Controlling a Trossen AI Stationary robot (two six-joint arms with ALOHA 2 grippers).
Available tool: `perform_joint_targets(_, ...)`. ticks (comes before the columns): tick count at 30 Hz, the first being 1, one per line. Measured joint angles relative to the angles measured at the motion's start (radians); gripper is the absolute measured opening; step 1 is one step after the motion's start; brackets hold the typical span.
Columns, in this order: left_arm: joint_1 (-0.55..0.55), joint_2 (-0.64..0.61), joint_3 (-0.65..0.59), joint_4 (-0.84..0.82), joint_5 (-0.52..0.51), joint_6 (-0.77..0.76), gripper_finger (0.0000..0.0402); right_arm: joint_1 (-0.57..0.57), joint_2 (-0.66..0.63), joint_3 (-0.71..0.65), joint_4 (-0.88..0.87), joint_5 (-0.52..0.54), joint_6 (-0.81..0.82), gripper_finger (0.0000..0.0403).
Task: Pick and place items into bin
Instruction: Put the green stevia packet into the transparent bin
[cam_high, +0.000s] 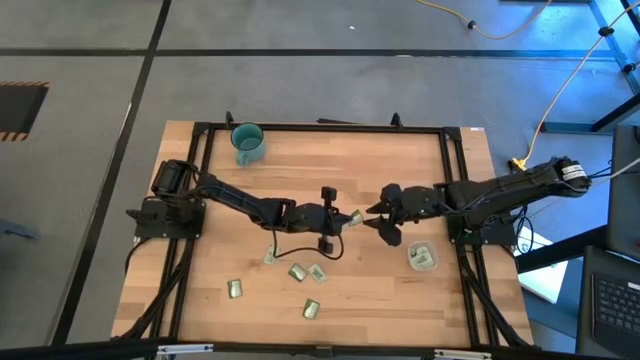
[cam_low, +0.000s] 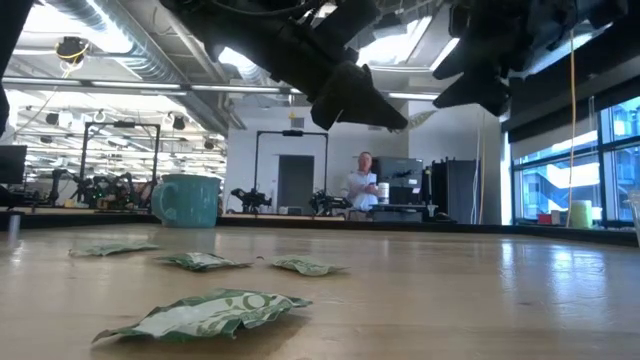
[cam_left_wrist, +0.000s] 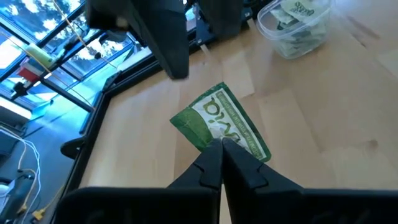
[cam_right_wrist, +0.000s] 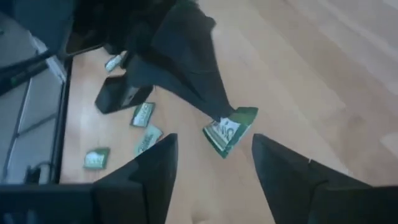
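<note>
Mid-bench, my left jaws (cam_left_wrist: 222, 146) pinch one corner of a green-and-white foil packet (cam_left_wrist: 222, 121) held above the pale wooden bench (cam_high: 420, 300), while my right jaws (cam_right_wrist: 214, 155) hang spread just beside it, apparently ready for a handover. With so slim a hold, the packet could slip or twist free if the right closes off-centre. Beyond, the small clear plastic bin (cam_high: 421, 257), already holding packets, sits near my right arm.

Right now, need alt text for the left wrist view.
The left hand is shut on a green packet, held above the wooden table. The right hand is close beyond it, and the clear bin with packets inside stands farther off.
</note>
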Motion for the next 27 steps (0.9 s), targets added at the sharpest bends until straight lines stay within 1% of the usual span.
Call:
perform_joint_targets(3,-0.003,0.0,0.0,0.01,0.0,0.002,0.0004,-0.013,0.02,0.0,0.014,0.002,0.081,0.0206)
perform_joint_targets(8,-0.014,-0.001,0.001,0.029,-0.004,0.045,0.0002,-0.027,0.04,0.0,0.02,0.002,0.084,0.0196)
perform_joint_targets(16,-0.031,-0.001,0.001,0.094,-0.054,0.104,0.0002,-0.031,0.047,0.0,0.021,-0.001,0.108,0.0166)
perform_joint_targets(21,-0.031,-0.001,0.001,0.098,-0.055,0.113,0.0005,-0.031,0.047,0.0,0.027,-0.04,0.108,0.0133)
perform_joint_targets(27,-0.031,-0.001,0.001,0.098,-0.063,0.137,0.0002,-0.031,0.047,0.0,0.04,-0.058,0.081,0.0071)
